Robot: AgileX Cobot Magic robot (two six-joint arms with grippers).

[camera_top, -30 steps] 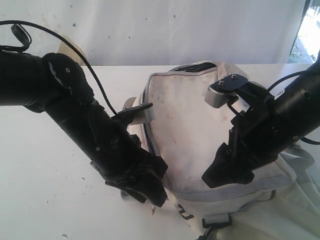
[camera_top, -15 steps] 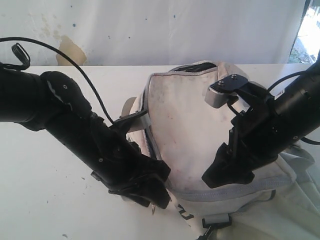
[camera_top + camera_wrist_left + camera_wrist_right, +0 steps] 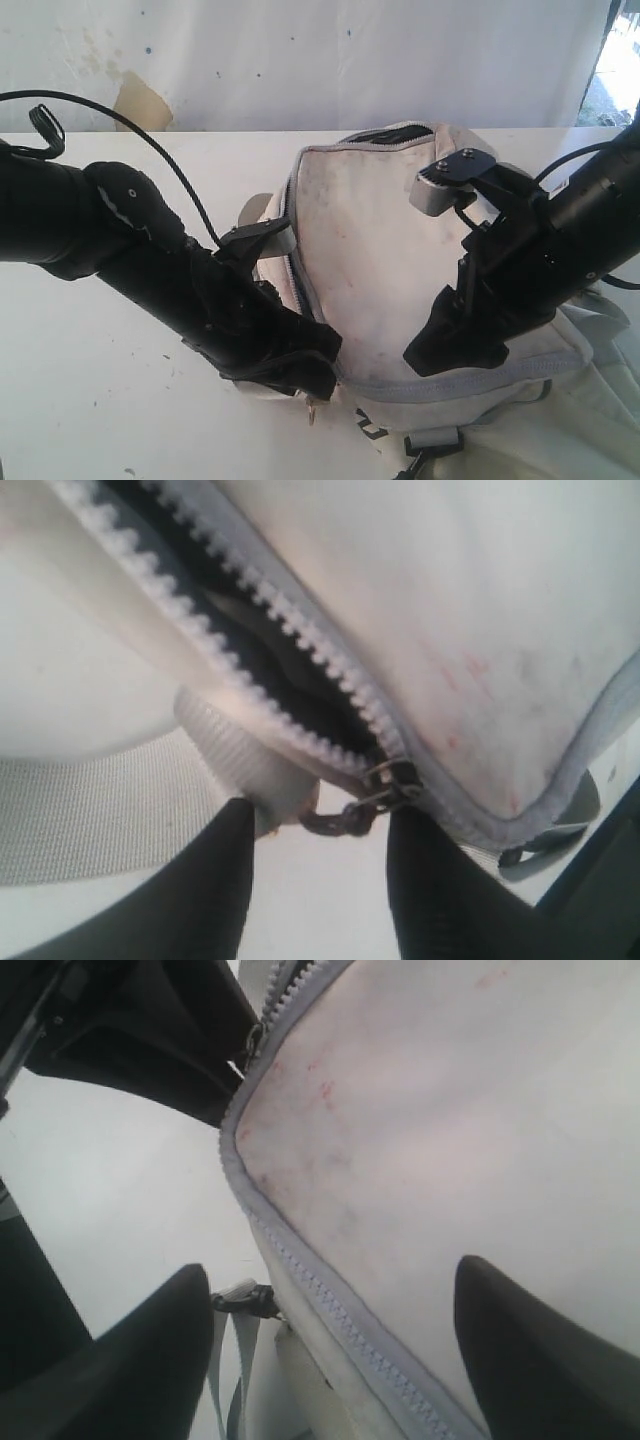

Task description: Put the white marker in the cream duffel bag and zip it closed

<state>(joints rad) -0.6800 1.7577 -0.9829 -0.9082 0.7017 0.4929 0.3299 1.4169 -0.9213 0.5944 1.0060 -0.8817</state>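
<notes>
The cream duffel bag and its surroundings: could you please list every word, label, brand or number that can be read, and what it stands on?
None readable.
The stained cream fabric duffel bag carries a small black printed mark near its lower edge in the exterior view, too small and blurred to read.
The wrist views show no lettering.

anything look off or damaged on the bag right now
Yes: the cream duffel bag has reddish stains across its top panel, and its zipper gapes open, with a rusty-looking pull hanging between the fingers of the left gripper.
</notes>
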